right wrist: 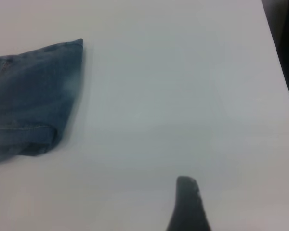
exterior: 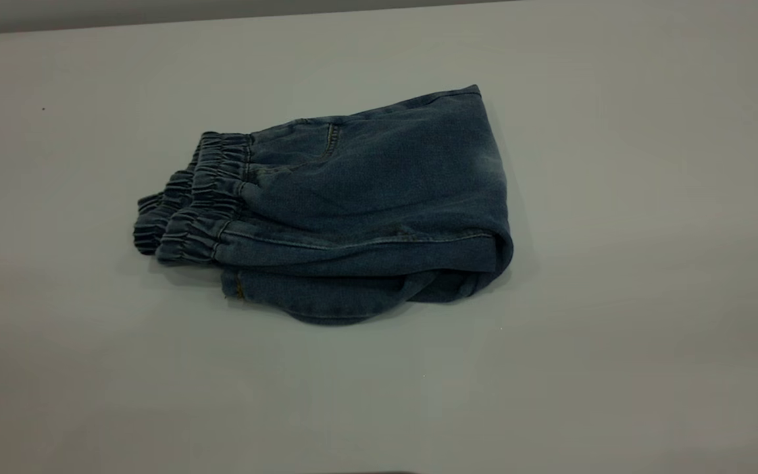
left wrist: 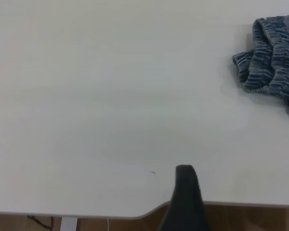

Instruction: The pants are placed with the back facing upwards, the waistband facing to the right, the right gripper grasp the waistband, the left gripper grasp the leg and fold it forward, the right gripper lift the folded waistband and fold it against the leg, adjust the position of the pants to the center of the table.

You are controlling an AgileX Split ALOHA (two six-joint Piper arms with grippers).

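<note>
The pants point(exterior: 353, 204) lie folded into a compact bundle near the middle of the surface point(exterior: 616, 362), a little toward its far edge. The waistband point(exterior: 198, 197) is stacked in 2 ruffled layers at the end of the bundle that points to the left edge of the surface, and the rounded fold is at the end toward the right edge. A bit of a lower layer sticks out along the near side. The printed leg is not visible; it seems to be folded inside.

No arm is seen in the exterior view. In the left wrist view only 1 dark fingertip of the left tool point(left wrist: 185, 192) shows, above the near edge of the surface and well apart from the waistband. In the right wrist view 1 fingertip of the right tool point(right wrist: 188, 202) shows over bare surface, well apart from the folded end. For both tools I cannot tell if they are released or clenched; neither one holds cloth.

I judge that both folds are done and only the last step is left, the centering. The next move needs at most a small pull of the bundle toward the near edge, gentle enough that the layers do not slide open.
</note>
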